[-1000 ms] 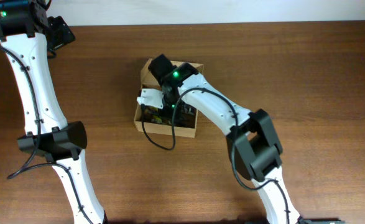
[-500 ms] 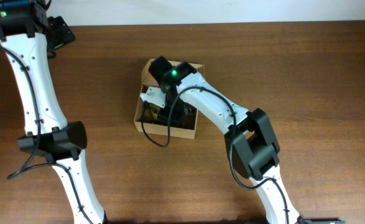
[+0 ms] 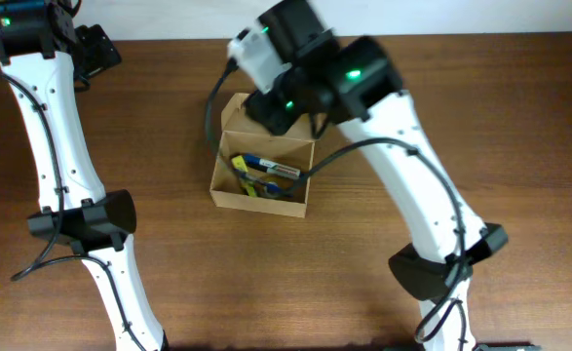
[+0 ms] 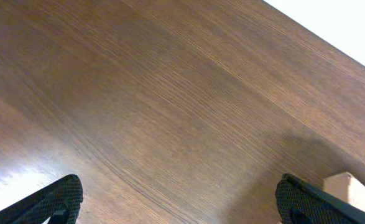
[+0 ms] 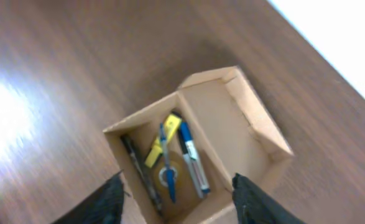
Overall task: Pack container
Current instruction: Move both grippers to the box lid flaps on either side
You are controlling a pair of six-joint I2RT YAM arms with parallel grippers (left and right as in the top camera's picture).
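Seeing container [image 3: 259, 204] long axis crosswise in overhead, flap up; blue marker [image 3: 271, 167], yellow item [image 3: 247, 187] inside. My right gripper [image 5: 179, 199] above it: about half open, holding nothing.

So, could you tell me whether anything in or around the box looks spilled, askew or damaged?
Nothing stands out. The container sits flat on the table, flap open, with the blue marker and other items lying inside; none outside it.

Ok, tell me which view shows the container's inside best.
Right wrist: it looks straight into the open container, blue marker visible. Overhead shows it smaller, lid partly hidden. Left wrist catches only one corner.
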